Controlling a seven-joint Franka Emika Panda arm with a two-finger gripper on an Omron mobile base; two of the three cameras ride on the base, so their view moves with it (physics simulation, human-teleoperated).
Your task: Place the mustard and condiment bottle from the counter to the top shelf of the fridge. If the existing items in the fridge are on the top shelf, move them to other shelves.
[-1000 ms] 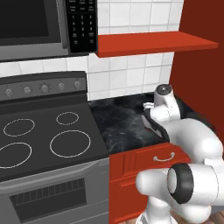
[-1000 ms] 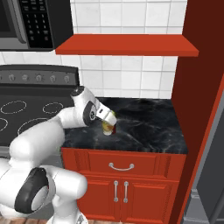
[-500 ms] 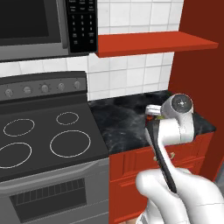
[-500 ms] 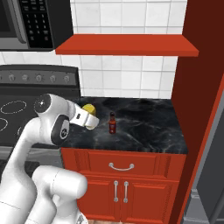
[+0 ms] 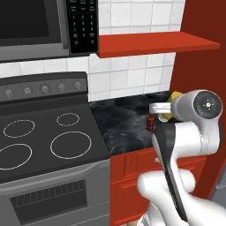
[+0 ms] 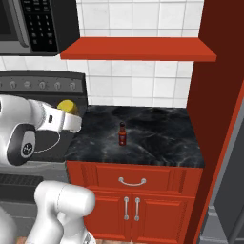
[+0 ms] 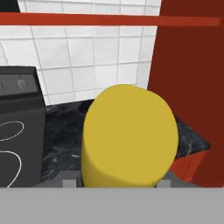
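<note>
My gripper is shut on the mustard, whose broad yellow body stands between the fingers in the hand view. In the right base view the mustard pokes out above the gripper, held in the air against the stove, left of the counter. From the left base camera, the mustard peeks out behind the gripper. The small dark red condiment bottle stands upright on the counter, to the right of the hand and apart from it. It also shows as a condiment bottle just behind my arm.
A stovetop with white rings lies left of the counter, under a microwave. A red shelf hangs above the counter. A tall red panel closes the right side, with the grey fridge beyond it.
The gripper has risen from the counter with the mustard in it and swung up and left, leaving the condiment bottle standing alone.
</note>
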